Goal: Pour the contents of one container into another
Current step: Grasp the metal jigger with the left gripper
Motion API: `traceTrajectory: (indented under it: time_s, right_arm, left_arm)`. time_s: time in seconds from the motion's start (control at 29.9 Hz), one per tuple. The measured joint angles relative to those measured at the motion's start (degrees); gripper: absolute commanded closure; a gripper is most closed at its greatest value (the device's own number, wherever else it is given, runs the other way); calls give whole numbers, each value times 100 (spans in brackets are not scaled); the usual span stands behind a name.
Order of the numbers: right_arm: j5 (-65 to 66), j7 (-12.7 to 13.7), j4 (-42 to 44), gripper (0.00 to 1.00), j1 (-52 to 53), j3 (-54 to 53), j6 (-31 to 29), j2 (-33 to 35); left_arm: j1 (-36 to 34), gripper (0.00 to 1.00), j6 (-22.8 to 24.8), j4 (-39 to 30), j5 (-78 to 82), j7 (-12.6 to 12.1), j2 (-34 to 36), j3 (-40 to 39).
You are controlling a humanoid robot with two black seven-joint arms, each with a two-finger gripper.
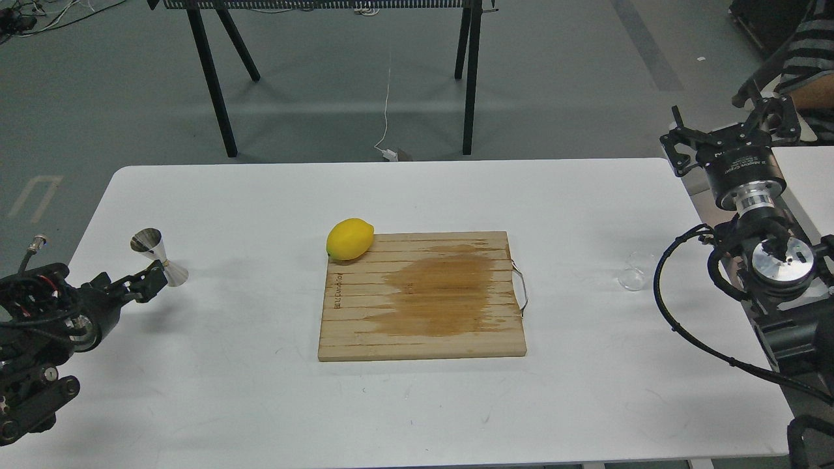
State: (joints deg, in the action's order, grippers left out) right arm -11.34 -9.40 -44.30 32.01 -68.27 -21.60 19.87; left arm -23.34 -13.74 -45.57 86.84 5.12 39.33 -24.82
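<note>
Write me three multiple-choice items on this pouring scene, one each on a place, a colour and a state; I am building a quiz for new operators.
1. Where is the lemon?
A. at the cutting board's far left corner
B. beside the glass cup
C. at the table's near edge

2. What colour is the table top?
A. black
B. white
C. green

3. What holds the jigger?
A. nothing; it stands free
B. the right claw
C. the left claw

Answers:
1 A: the lemon sits at the cutting board's far left corner.
2 B: the table is white.
3 C: the left claw grips the tilted jigger; the right claw is open, off the glass cup.
</note>
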Motion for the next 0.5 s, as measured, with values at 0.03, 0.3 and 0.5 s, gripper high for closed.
traceTrajectory:
  time_s: [0.03, 0.3, 0.5]
  right_arm:
    - [0, 0, 0, 1, 0, -1, 2, 0]
    - [0, 0, 6, 1, -2, -18, 7, 9]
    - [0, 0, 5, 1, -7, -20, 7, 9]
  left_arm:
    - [-24, 2, -4, 52, 11, 0, -65, 7]
    - [-191, 3, -111, 527, 147, 1, -515, 38]
    - [-246, 3, -195, 757, 151, 12, -690, 39]
